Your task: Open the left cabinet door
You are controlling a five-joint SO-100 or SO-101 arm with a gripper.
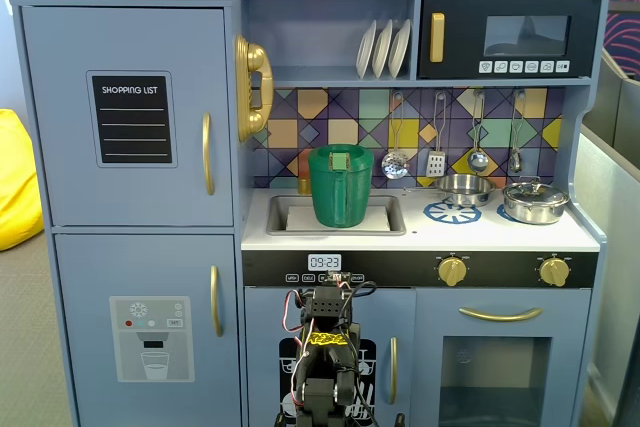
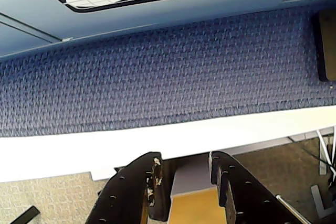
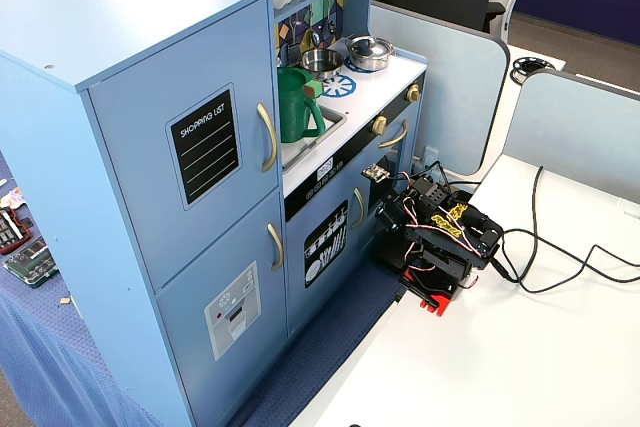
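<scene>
The left cabinet door (image 1: 130, 117) is blue-grey with a black "SHOPPING LIST" panel and a vertical gold handle (image 1: 207, 154). It is shut, and it also shows in the other fixed view (image 3: 190, 177). My arm (image 1: 325, 347) sits folded low in front of the small dishwasher-graphic door, far right of and below that handle. In the other fixed view the arm (image 3: 440, 237) rests on the white table. In the wrist view my gripper (image 2: 184, 161) points down at the table edge. Its black fingers (image 2: 139, 182) stand apart and hold nothing.
A lower door with a dispenser graphic (image 1: 150, 337) is shut below the target door. A green pitcher (image 1: 340, 187) stands in the sink. An oven door (image 1: 500, 357) is to the right. Blue cloth (image 2: 168, 72) lies under the kitchen. Cables (image 3: 560, 257) trail over the white table.
</scene>
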